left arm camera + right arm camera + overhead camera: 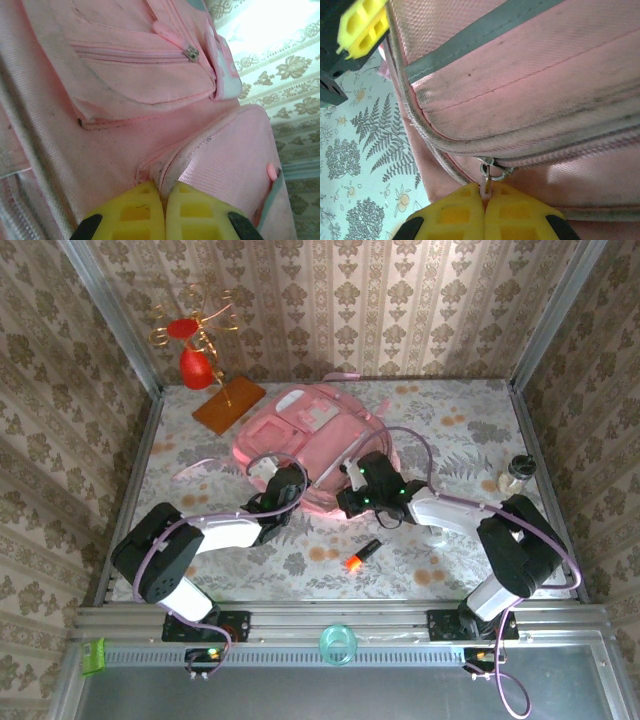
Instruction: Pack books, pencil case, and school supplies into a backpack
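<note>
Right hand (484,189) pinching zipper pull (491,171), backpack (530,85) above

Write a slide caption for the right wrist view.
Right end effector shut on the zipper pull of the pink backpack on a floral cloth; left end effector at top left.

I am working in a staged lab booth: aluminium frame posts (122,330) are holding damask-wallpapered walls (350,300) around my floral-printed surface (460,430), a metal rail (300,620) edging it.

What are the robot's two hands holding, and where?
The left gripper pinches a seam fold on the pink backpack. The right gripper pinches the tab of its zipper pull.
</note>
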`<state>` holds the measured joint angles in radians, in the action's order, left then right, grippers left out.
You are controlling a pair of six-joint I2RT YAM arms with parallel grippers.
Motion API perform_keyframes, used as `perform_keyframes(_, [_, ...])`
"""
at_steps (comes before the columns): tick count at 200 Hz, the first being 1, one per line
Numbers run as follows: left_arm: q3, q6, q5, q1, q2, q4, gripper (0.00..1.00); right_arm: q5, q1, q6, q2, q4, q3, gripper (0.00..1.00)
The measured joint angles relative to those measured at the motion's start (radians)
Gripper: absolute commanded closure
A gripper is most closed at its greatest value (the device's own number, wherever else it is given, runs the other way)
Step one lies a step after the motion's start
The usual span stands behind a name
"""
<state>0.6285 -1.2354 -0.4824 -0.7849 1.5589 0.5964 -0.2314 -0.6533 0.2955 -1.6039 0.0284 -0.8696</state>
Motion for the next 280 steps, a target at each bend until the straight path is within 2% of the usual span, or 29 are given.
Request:
perform_keyframes(44, [0.0,0.0,-0.043,-0.001,0.005,-0.005,1.0,0.015,-0.05,0.079,-0.052,0.073,-0.003,1.0])
perform_keyframes(85, [-0.001,0.009,-0.026,-0.001,-0.006,-0.001,1.0,0.008,-0.015,0.073,-0.016,0.05,0.0,1.0])
perform_keyframes(101, [-0.005,0.02,0.029,-0.002,-0.027,0.002,0.94,-0.015,0.036,0.051,0.024,0.029,0.009,1.0])
perform_keyframes(140, [-0.064,0.042,0.205,-0.007,-0.079,0.045,0.66,-0.083,0.162,-0.025,0.061,-0.04,0.01,1.0])
perform_keyframes(163, [-0.09,0.093,0.303,-0.008,-0.162,-0.005,0.52,-0.108,0.217,-0.068,0.064,-0.048,0.01,1.0])
perform_keyframes(181, [-0.076,0.17,0.367,0.036,-0.226,-0.08,0.44,-0.123,0.24,-0.092,0.073,-0.058,0.01,1.0])
perform_keyframes(226, [0.072,0.343,0.55,0.188,-0.198,-0.26,0.4,-0.143,0.245,-0.11,0.075,-0.056,0.01,1.0])
perform_keyframes(254, [0.175,0.423,0.656,0.216,-0.104,-0.329,0.41,-0.143,0.245,-0.11,0.075,-0.056,0.01,1.0])
perform_keyframes(280, [0.242,0.48,0.709,0.22,-0.03,-0.377,0.41,-0.143,0.245,-0.111,0.075,-0.056,0.01,1.0])
